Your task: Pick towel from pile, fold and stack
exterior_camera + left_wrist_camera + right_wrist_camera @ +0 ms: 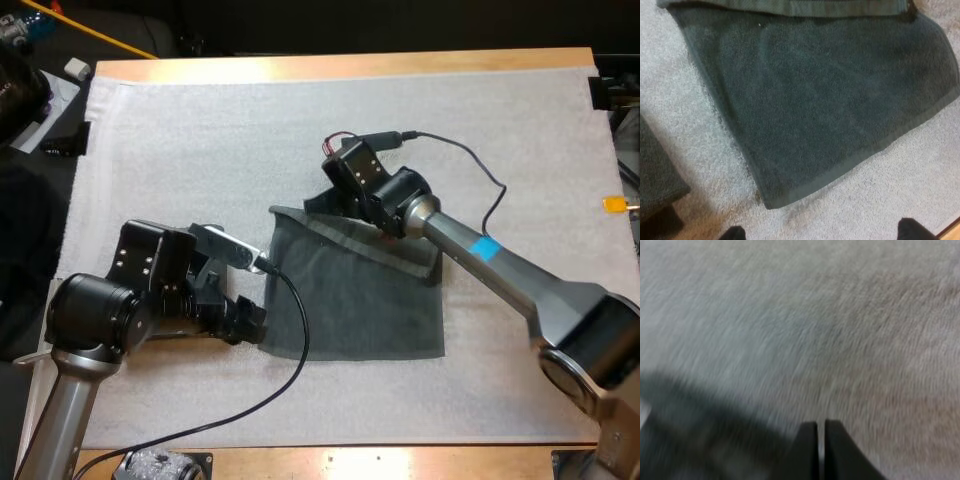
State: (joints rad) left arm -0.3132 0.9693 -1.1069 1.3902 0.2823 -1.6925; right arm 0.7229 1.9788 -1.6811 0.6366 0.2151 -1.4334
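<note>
Our left gripper (250,322), spread wide and empty, sits beside the near corner of the towel (365,295); our right gripper (330,200), closed, is at its far edge.

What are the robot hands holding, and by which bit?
Nothing, it seems: left gripper open beside the towel, right gripper shut with no towel between.

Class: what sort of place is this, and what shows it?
Likely a robotics lab bench: left arm and right arm over a white mat on a wooden table, with a dark towel.
</note>
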